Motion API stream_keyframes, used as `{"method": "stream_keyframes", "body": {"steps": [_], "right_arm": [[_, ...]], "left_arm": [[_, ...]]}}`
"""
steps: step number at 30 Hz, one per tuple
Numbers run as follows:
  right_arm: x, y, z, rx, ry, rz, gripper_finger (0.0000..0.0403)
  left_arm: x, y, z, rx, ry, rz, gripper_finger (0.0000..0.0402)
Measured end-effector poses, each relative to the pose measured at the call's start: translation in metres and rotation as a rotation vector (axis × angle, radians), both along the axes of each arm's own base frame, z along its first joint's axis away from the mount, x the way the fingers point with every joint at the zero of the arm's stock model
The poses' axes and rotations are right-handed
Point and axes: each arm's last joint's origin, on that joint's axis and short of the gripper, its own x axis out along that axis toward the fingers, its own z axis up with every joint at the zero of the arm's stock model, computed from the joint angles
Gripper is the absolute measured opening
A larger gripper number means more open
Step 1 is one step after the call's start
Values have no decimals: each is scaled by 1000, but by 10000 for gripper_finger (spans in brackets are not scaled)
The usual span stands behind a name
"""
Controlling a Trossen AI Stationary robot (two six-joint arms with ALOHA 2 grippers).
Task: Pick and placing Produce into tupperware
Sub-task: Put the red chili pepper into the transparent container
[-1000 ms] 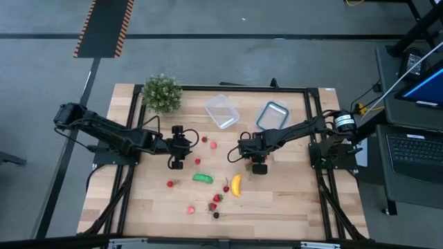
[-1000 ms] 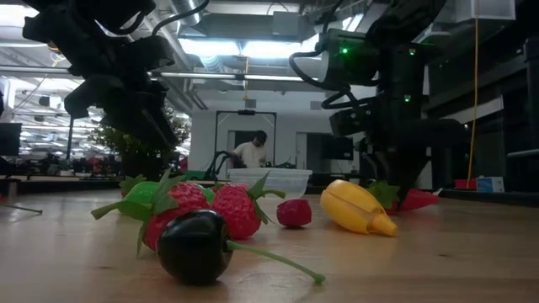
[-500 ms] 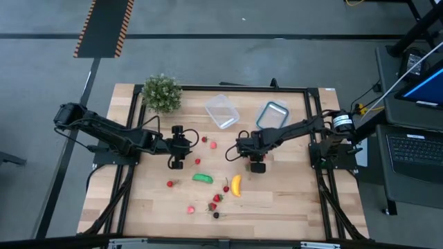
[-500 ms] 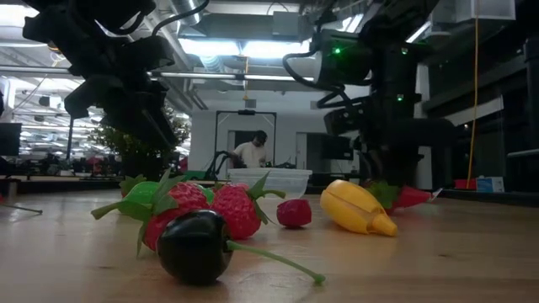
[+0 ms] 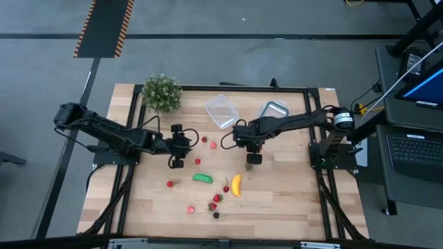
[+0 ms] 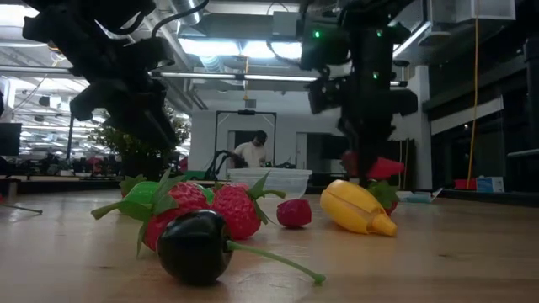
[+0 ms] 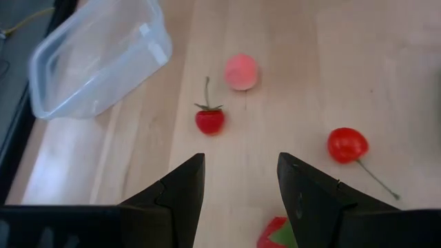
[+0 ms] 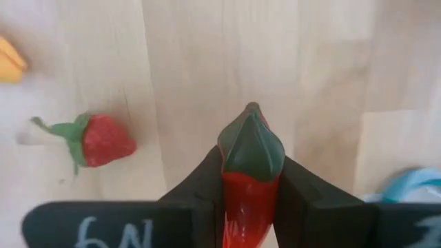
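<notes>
My right gripper is shut on the red pepper and hangs above the table's middle, between the produce and the tupperware. My left gripper is open and hovers left of centre; a stemmed red berry, a pink ball and a cherry lie beyond its fingers. The banana, the green oblong piece, strawberries and a dark cherry lie on the near half of the table. My right gripper pinches the red pepper between its two fingers, on the red body just behind the green cap. The fingers come from above, pointing down. The pepper is lifted clear of the table, and its red tip sticks out sideways.
A bushy potted plant stands at the far left corner. A clear container with a blue rim sits right of the tupperware, close to my right arm. One strawberry lies on the wood below the right gripper. A person stands in the room behind.
My right gripper has risen and moved toward the far edge and slightly left, toward the tupperware. It stays shut on the red pepper, which lay on the table a second ago and is now lifted clear.
</notes>
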Motion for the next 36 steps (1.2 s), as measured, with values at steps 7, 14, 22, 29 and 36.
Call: {"method": "stream_keyframes", "body": {"steps": [7,14,22,29,36], "right_arm": [[-23,-9,56,-4,-217,-76,79],[-57,-6,94,-14,-508,-83,79],[-85,-4,60,-17,-711,-103,79],[-95,-1,30,20,-924,-34,79],[-98,0,19,38,-1017,16,79]], "left_arm": [[0,4,0,24,17,3,176],[0,9,-1,24,20,27,176],[0,10,-1,15,21,27,176],[0,10,-1,13,20,27,176],[1,10,0,7,5,32,176]]}}
